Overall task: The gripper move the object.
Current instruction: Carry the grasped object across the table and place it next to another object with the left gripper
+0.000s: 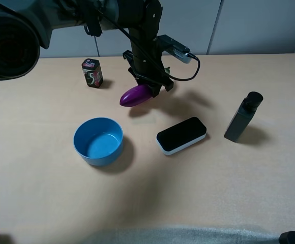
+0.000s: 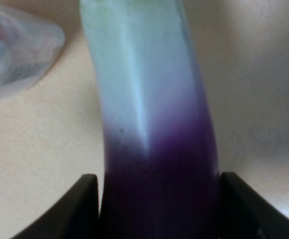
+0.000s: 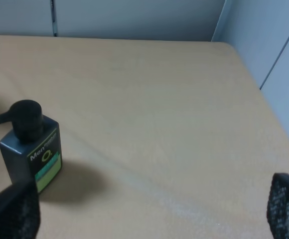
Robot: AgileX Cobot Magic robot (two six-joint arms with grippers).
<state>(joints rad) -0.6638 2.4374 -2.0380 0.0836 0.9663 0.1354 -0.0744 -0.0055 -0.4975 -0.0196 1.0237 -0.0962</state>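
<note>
The purple eggplant (image 1: pixel 136 95) hangs tilted a little above the table, and its shadow lies just below it. My left gripper (image 1: pixel 151 84) is shut on it from above, at the far middle of the table. In the left wrist view the eggplant (image 2: pixel 154 149) fades from purple to white, and it is clamped between the two dark fingers (image 2: pixel 82 211). Its green stem end shows just behind the gripper. My right gripper (image 3: pixel 149 209) is open and empty, with its fingertips wide apart above the table's right part.
A blue bowl (image 1: pixel 98 141) stands in front of the eggplant, to the left. A black-and-white eraser (image 1: pixel 181 135) lies in front of it, to the right. A dark pump bottle (image 1: pixel 243 117) (image 3: pixel 30 149) stands at the right. A small dark box (image 1: pixel 92 72) stands at the back left.
</note>
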